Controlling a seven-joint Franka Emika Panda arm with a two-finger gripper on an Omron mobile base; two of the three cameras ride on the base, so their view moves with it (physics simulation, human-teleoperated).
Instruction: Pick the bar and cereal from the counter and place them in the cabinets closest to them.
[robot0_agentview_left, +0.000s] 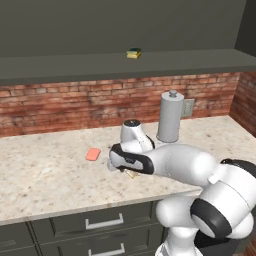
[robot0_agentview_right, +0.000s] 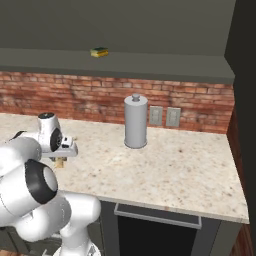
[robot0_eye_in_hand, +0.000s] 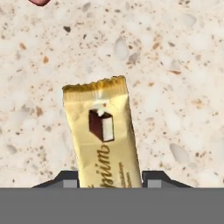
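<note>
bar (robot0_eye_in_hand: 105, 135) | golden wrapper | flat on counter (robot0_eye_in_hand: 175, 65)

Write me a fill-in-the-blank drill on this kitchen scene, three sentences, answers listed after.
1. The bar between the pincer's fingertips has a wrapper coloured ____.
2. The wall behind the counter is made of ____.
3. The tall grey canister stands ____ on the counter, apart from the arm.

Missing words: golden-yellow; brick; upright
</note>
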